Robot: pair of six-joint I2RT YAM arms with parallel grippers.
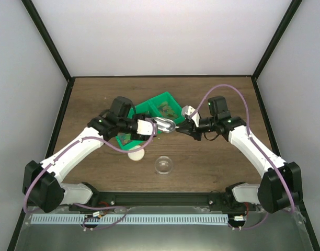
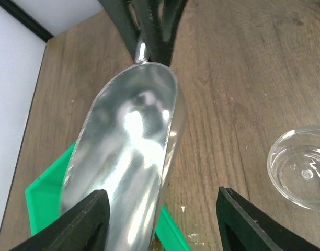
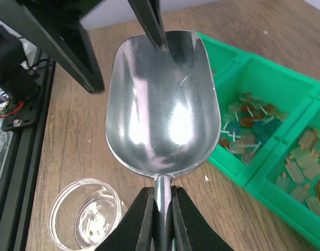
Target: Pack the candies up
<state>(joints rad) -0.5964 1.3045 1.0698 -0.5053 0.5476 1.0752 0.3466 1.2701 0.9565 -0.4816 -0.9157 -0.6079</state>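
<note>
A shiny, empty metal scoop [image 1: 164,125] hangs over the table between my two arms. My right gripper [image 3: 162,196] is shut on the thin handle of the scoop [image 3: 162,99]. My left gripper [image 2: 162,196] is open, its fingers either side of the front of the scoop's bowl [image 2: 128,157] without clamping it. The candies [image 3: 249,123], small sweets on sticks in mixed colours, lie in the compartments of a green tray [image 3: 238,68] just beside and below the scoop. More candies [image 1: 168,110] show in the tray from above.
A clear round jar [image 1: 163,165] stands open on the wood in front of the scoop, also seen as the jar [image 2: 304,175] and the jar [image 3: 87,219]. A pale round lid [image 1: 135,153] lies left of it. The green tray [image 1: 149,107] sits below the left gripper.
</note>
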